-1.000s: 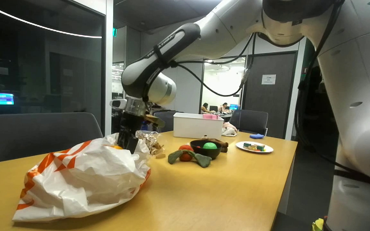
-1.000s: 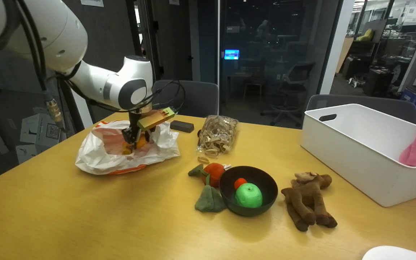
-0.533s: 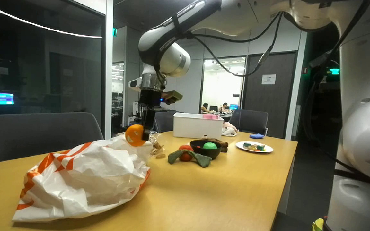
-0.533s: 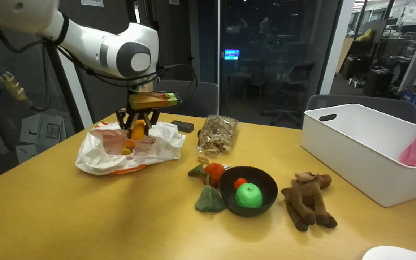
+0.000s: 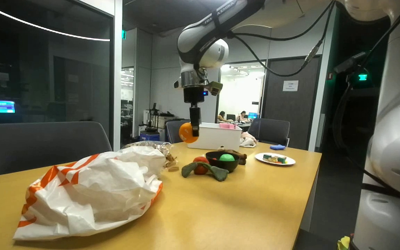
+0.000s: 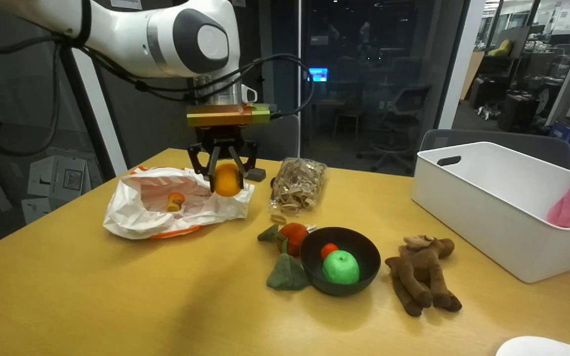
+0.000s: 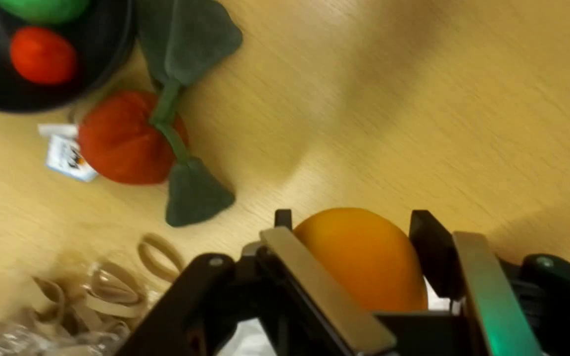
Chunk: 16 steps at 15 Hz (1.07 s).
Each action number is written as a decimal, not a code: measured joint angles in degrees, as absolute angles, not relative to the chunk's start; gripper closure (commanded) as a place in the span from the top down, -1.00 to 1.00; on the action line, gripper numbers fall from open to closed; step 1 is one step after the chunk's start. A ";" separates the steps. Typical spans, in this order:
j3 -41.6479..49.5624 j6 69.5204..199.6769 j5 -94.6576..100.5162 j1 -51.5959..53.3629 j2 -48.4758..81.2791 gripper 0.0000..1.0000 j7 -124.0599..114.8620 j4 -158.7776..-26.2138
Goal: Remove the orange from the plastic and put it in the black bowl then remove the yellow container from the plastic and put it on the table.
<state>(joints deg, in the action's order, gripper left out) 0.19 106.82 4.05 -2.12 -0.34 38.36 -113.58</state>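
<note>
My gripper (image 6: pixel 226 185) is shut on the orange (image 6: pixel 227 180) and holds it in the air above the table, outside the bag. The orange also sits between the fingers in the wrist view (image 7: pixel 364 262). The white plastic bag (image 6: pixel 131 217) with orange stripes lies open on the table; it also shows in an exterior view (image 5: pixel 96 198). A small yellow container (image 6: pixel 174 202) with an orange part lies inside the bag's opening. The black bowl (image 6: pixel 314 278) stands on the table, apart from my gripper, with a green fruit (image 6: pixel 340 268) and a small red item (image 6: pixel 329 249) in it.
A plush pumpkin (image 6: pixel 294 238) with green leaves touches or nearly touches the bowl. A clear bag of tan loops (image 6: pixel 299 183) lies near the plastic bag. A brown plush animal (image 6: pixel 421 277), a white bin (image 6: pixel 478 227) and a white plate (image 5: pixel 260 160) are beyond the bowl.
My gripper rose out of the plastic bag with the orange and moved sideways, away from the bag and toward the bowl's side. The yellow container stayed in the bag.
</note>
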 measured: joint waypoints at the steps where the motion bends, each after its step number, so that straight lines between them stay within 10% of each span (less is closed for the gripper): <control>1: 1.17 106.83 5.04 -2.67 -1.43 -0.28 36.56 -114.20; 16: 10.33 124.23 22.06 -10.28 -1.98 -0.28 16.90 -123.93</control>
<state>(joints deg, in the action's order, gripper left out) 10.33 124.23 22.06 -10.28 -1.98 16.90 -123.93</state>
